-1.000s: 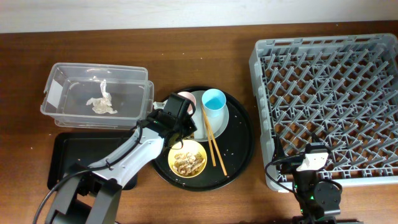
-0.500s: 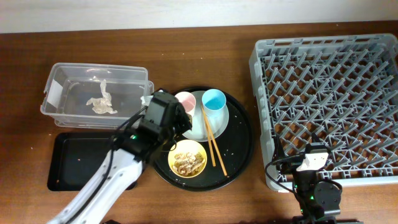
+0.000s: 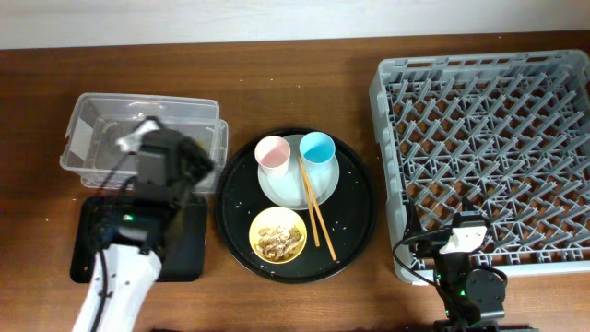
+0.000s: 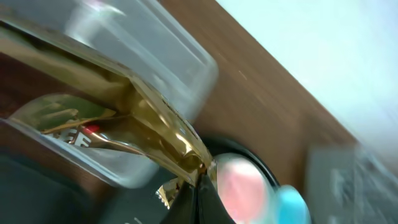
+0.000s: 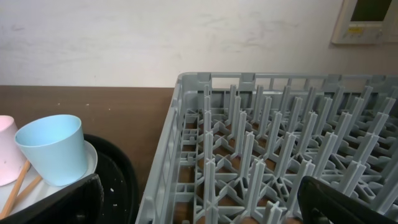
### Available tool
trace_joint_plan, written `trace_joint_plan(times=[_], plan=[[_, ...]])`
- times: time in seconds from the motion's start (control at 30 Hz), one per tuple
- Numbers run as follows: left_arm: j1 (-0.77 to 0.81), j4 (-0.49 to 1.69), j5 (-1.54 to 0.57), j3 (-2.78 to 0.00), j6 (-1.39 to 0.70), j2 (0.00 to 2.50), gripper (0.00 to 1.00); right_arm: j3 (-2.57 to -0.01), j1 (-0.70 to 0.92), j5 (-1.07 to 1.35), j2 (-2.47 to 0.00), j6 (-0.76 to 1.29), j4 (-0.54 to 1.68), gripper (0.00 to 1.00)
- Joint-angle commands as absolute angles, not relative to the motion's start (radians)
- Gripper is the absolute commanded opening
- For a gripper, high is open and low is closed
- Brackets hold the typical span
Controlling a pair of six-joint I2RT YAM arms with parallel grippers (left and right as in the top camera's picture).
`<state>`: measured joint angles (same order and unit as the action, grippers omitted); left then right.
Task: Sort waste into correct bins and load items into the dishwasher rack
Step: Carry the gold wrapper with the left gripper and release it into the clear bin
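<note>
My left gripper (image 3: 164, 159) is over the near right part of the clear tub (image 3: 88, 118). In the left wrist view it (image 4: 200, 190) is shut on the shiny gold-brown wrapper (image 4: 146, 115), which hangs at the tub's wall (image 4: 168, 56). The arm hides the tissue in the tub. The shallow black tray (image 3: 92, 254) lies in front of the tub. The pink cup (image 3: 273, 152), blue cup (image 3: 316, 148), plate (image 3: 284, 190), chopsticks (image 3: 319, 210) and yellow bowl (image 3: 278, 234) with food scraps sit together. My right gripper (image 5: 199, 199) is open and empty at the near left corner of the rack (image 3: 489, 138).
The cups, plate, bowl and chopsticks rest on a large round black tray (image 3: 358, 212) between the bins and the rack. The rack's grey pegs (image 5: 249, 149) stand just ahead of my right fingers. The blue cup (image 5: 53, 149) shows to their left.
My left gripper has left the round tray, carried the wrapper left, and now sits over the clear tub. The right arm has not moved.
</note>
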<state>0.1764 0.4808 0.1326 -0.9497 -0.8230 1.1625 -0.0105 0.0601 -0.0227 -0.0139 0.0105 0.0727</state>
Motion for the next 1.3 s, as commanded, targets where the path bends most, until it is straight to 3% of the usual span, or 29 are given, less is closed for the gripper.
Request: trace_joint_plan(times=[0.0,0.37,0.47,0.53,0.63,0.77,0.87,1.1,1.27], plan=[[0.056,0.459,0.173,-0.945,-0.791,1.232,0.0,-0.006,0.065,-0.035,-0.007,0.007,0.08,0.98],[0.018,0.281,0.128,-0.945,-0.75,1.419,0.04,-0.006,0.065,-0.035,-0.007,0.007,0.08,0.98],[0.018,0.245,0.107,-0.945,-0.742,1.454,0.22,-0.006,0.065,-0.035,-0.007,0.007,0.08,0.98],[0.019,0.232,0.051,-0.945,-0.715,1.454,0.52,-0.006,0.065,-0.035,-0.007,0.007,0.08,0.98],[0.019,0.199,-0.028,-0.949,-0.653,1.443,0.67,-0.006,0.065,-0.035,-0.007,0.007,0.08,0.98],[0.019,0.238,-0.104,-0.987,-0.585,1.406,0.67,-0.006,0.065,-0.035,-0.007,0.007,0.08,0.98],[0.03,0.374,-0.171,-1.037,-0.569,1.366,0.62,-0.006,0.065,-0.035,-0.007,0.007,0.08,0.98],[0.198,0.673,-0.18,-1.077,-0.525,1.277,0.3,-0.006,0.065,-0.035,-0.007,0.007,0.08,0.98],[0.386,0.788,-0.176,-1.077,-0.525,1.291,0.26,-0.006,0.065,-0.035,-0.007,0.007,0.08,0.98]])
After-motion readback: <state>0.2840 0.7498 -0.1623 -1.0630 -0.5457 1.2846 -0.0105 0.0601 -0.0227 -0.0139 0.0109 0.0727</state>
